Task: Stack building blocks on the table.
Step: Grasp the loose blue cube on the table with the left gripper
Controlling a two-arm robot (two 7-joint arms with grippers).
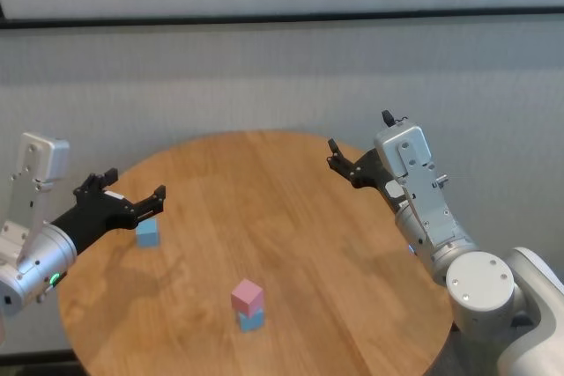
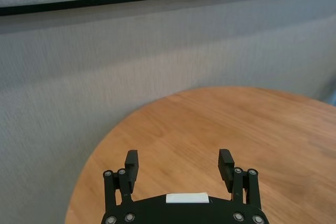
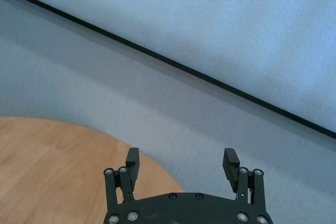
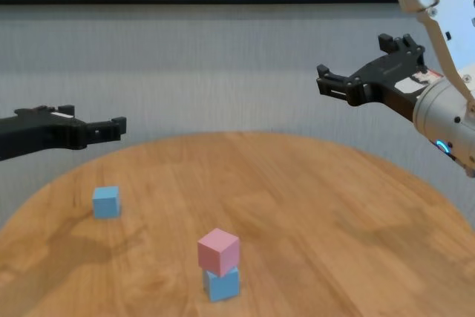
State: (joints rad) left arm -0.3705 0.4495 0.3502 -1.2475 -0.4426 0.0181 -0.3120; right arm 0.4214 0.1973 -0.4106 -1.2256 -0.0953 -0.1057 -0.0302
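Pink block (image 1: 248, 293) sits atop a blue block (image 1: 252, 320) (both arms' jaws released, empty).

Right gripper (image 3: 181, 162), fingers apart, above table (image 3: 47, 156) edge.

I'm seeing the table (image 1: 291, 217) showing light brown wood with visible grain and a smooth, low-sheen finish. The pink block (image 1: 248, 295) and both light blue blocks (image 1: 148, 232) (image 1: 252, 320) are looking matte. The right gripper (image 4: 364, 79) and left gripper (image 1: 130, 196) are presenting matte black plastic-like fingers.
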